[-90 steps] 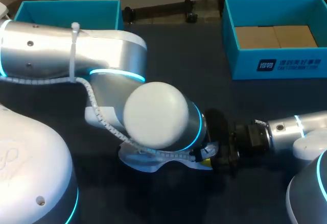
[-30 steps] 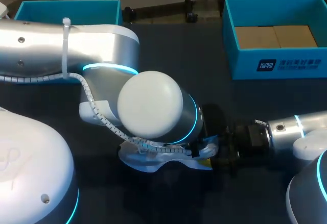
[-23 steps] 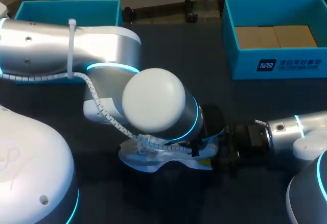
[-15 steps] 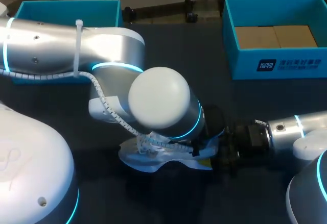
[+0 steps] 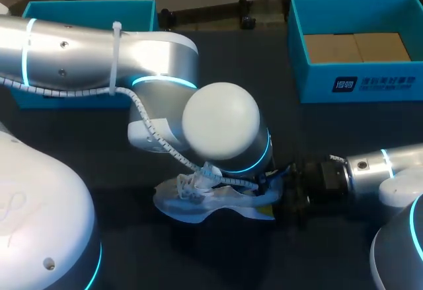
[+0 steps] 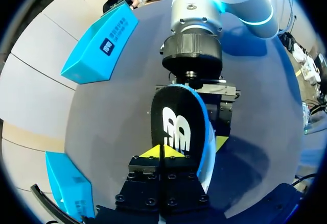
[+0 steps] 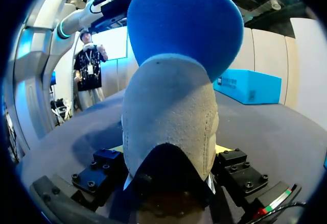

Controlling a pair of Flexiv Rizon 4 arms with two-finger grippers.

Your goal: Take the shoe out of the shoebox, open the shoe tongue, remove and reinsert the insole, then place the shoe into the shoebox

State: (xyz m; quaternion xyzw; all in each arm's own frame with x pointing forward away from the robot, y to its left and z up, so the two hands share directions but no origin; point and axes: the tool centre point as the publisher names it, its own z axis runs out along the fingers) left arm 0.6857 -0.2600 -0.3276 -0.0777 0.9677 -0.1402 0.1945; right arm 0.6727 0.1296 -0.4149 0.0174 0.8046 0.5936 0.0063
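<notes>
The shoe (image 5: 188, 203) lies out of its box on the worktop (image 5: 225, 59), about midway along and toward the near edge. The open blue shoebox (image 5: 370, 84) sits well apart at the far right corner. The right gripper (image 7: 168, 151) has a finger on either side of the grey heel and is pinching the shoe steady. The left gripper (image 6: 161, 152) has its yellow tips shut together in front of the insole (image 6: 176, 118), which stands up out of the shoe with its black face toward the left wrist and its blue underside toward the right one. I judge the insole step to be in hand, though I cannot tell whether it is coming out or going back in. The main risk is the thin pinch: if the flexible insole buckles or catches on the collar, it could slip from the tips. A crooked push or pull could fold it inside the shoe. It could also twist the heel out of the right gripper's hold, since both grippers work very close together and might knock each other.
</notes>
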